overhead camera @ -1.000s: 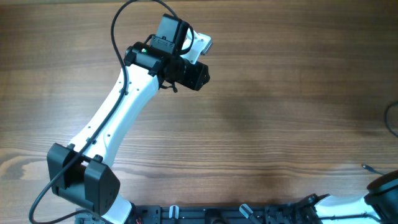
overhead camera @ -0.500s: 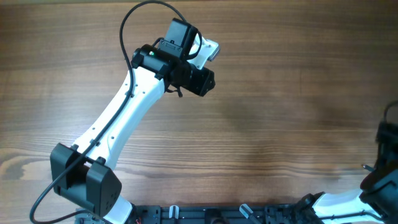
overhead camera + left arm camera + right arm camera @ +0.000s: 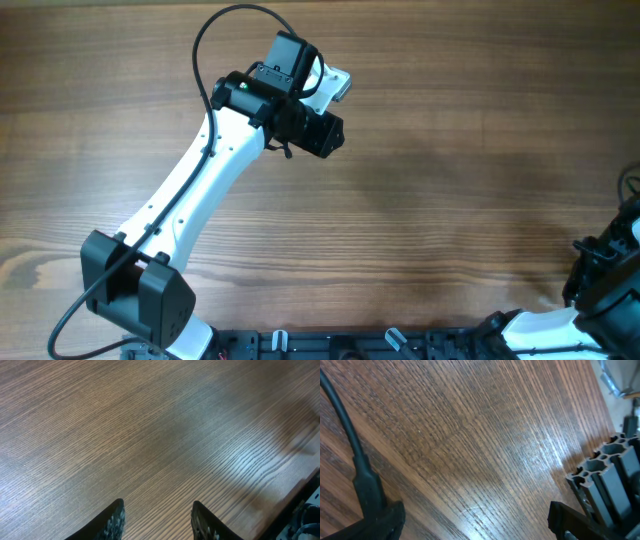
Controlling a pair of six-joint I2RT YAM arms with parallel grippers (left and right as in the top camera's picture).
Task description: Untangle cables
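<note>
Though barely in view, thin dark cables [image 3: 627,179] at table [image 3: 450,150] edge.

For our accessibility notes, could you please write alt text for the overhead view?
A white-and-black left arm stretches diagonally from the near left corner across a wooden table toward its far middle. The right arm shows only at the near right corner, mostly cropped.
</note>
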